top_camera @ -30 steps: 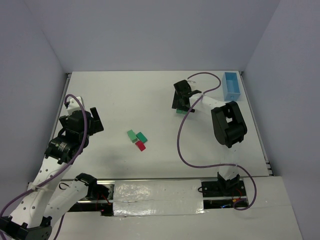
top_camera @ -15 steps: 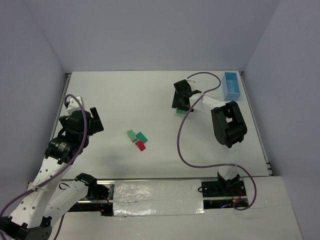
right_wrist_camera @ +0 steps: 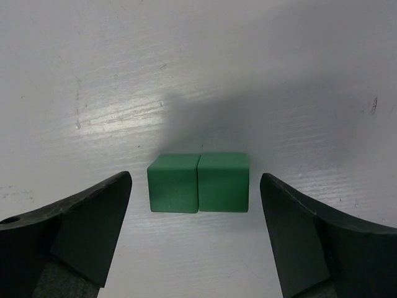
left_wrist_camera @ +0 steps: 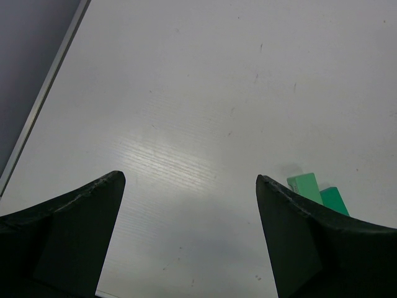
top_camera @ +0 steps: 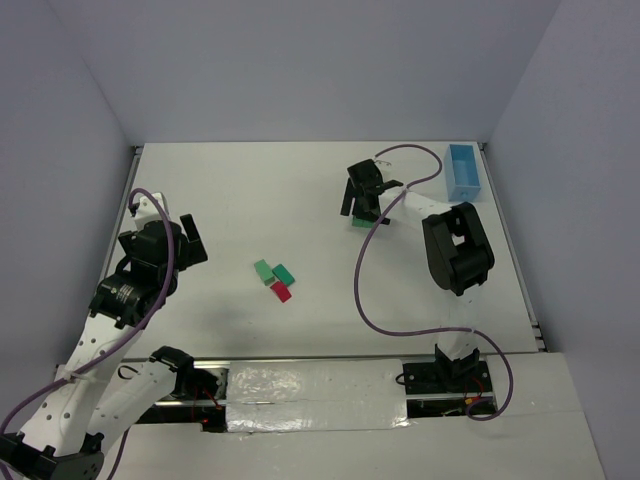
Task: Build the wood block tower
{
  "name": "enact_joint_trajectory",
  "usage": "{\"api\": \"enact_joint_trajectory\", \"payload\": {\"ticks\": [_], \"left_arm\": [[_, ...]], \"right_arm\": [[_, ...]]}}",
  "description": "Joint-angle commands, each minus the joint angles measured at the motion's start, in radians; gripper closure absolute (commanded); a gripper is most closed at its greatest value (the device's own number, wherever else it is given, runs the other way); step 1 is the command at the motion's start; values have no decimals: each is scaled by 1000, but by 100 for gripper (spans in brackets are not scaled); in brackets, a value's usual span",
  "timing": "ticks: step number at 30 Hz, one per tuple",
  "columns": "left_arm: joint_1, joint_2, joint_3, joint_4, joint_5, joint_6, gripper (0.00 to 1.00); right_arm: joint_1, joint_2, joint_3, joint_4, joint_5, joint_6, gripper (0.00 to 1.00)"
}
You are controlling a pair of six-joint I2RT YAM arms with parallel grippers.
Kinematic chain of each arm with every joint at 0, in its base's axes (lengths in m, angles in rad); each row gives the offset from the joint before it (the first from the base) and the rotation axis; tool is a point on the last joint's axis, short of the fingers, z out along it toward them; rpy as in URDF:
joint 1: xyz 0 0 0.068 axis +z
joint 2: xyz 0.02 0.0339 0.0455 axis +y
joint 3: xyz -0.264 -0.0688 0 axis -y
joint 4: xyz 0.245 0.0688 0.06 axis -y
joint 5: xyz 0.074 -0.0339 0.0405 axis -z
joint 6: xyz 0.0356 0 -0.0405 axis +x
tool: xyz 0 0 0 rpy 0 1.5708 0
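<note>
The right arm stretches forward, right gripper (right_wrist_camera: 195,179) jaws apart around two touching green wooden cubes (right_wrist_camera: 175,184). Left gripper (left_wrist_camera: 190,179) jaws stand apart, two green wooden blocks (left_wrist_camera: 304,187) beside one.

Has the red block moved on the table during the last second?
No. The red block lies at the same spot in the top view, just as far from the blue tray as a second ago.

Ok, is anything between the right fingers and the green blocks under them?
Nothing visible. The right gripper hangs open over the two green blocks, which lie side by side and touching on the table, with only bare surface between them and each finger.
</note>
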Motion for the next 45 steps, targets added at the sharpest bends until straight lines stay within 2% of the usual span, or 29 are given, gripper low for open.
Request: {"api": "enact_joint_trajectory", "payload": {"ticks": [1, 5, 8, 11, 13, 14, 15, 17, 18, 19, 22, 24, 34, 45], "left_arm": [[5, -14, -4, 35, 2, 25, 0], [5, -12, -3, 32, -7, 22, 1], [5, -8, -1, 30, -13, 19, 0], [5, 3, 3, 29, -19, 16, 0], [6, 9, 3, 26, -25, 13, 0], [6, 9, 5, 21, -28, 11, 0], [6, 11, 7, 18, -39, 9, 1], [8, 6, 7, 12, -47, 3, 1], [8, -2, 7, 12, -50, 2, 1], [9, -5, 5, 12, -50, 2, 1], [8, -19, 2, 15, -44, 3, 0], [8, -25, 2, 12, -45, 2, 1], [8, -32, -1, 21, -25, 9, 1], [8, -35, 0, 23, -24, 11, 1]], "right_arm": [[-7, -63, -2, 17, 11, 7, 7], [-4, -126, -8, 7, 20, -2, 0], [28, -233, -48, 1, 78, -14, 0], [125, -359, -94, 28, 147, -51, 0], [204, -426, -151, 116, 86, -115, 0], [225, -439, -167, 141, -30, -134, 0], [267, -448, -193, 163, -79, -149, 0], [324, -421, -198, 189, -152, -186, 5], [352, -404, -198, 194, -170, -211, 12], [410, -387, -200, 217, -187, -281, 16], [491, -296, -159, 192, -179, -336, 29], [516, -235, -137, 197, -190, -341, 32], [555, -49, -5, 126, -172, -340, 34], [558, -9, 9, 53, -173, -358, 39]]}}
